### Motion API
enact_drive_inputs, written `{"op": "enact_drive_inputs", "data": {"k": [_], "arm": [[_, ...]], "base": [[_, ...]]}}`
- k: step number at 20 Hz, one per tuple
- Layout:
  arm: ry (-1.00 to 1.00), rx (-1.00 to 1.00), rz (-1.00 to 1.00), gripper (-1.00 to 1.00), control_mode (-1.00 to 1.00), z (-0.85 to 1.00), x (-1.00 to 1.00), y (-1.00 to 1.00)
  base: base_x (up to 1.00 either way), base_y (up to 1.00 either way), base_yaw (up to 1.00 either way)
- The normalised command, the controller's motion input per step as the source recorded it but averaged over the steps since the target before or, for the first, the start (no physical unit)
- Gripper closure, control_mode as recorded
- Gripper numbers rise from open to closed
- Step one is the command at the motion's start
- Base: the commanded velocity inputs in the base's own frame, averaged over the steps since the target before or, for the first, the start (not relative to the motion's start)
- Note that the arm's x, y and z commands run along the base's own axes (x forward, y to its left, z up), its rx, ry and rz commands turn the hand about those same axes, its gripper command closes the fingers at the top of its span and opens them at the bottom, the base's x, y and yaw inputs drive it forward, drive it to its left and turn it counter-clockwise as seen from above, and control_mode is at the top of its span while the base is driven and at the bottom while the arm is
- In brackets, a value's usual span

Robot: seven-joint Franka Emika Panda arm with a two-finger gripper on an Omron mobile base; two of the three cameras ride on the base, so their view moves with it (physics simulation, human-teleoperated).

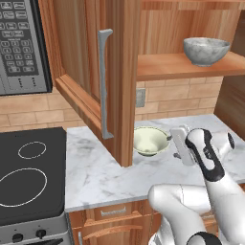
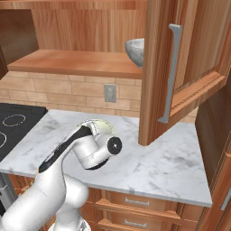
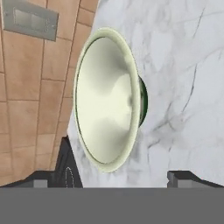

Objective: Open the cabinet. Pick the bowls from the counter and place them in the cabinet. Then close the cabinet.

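Fingers [image 3: 70,168] stand spread wide and hold nothing; the gripper [image 3: 124,177] hangs close to the cream-green bowl [image 3: 107,98], its two dark tips straddling the near rim without touching it, as far as the hand view shows. That bowl [image 1: 150,140] rests upright on the marble counter [image 1: 100,177], near the brick wall and just beside the lower corner of the open cabinet door [image 1: 117,81]. The speckled grey bowl [image 1: 206,50] already sits on the cabinet shelf [image 1: 167,67].

Finding: the cabinet is open and one bowl is stowed; the step in hand is picking the second bowl. The next move calls for easing forward until one finger is inside the rim and one outside, then closing. Likely concerns are the thin, sloped rim slipping from the pads, and the door edge hanging low beside the lift path to the shelf.
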Motion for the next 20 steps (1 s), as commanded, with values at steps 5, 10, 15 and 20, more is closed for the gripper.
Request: {"op": "enact_drive_inputs", "data": {"k": [5, 10, 15, 20], "arm": [[0.00, 0.14, 0.00, -1.00, -1.00, -0.36, 0.42, 0.00], [0.00, 0.11, 0.00, -1.00, -1.00, -0.36, 0.35, 0.00], [-0.04, 0.06, 0.00, -1.00, -1.00, -0.34, 0.35, 0.04], [-0.23, 0.00, 0.00, -1.00, -1.00, -0.23, 0.28, 0.08]], "base": [[0.00, 0.00, 0.00], [0.00, 0.00, 0.00], [0.00, 0.00, 0.00], [0.00, 0.00, 0.00]]}}
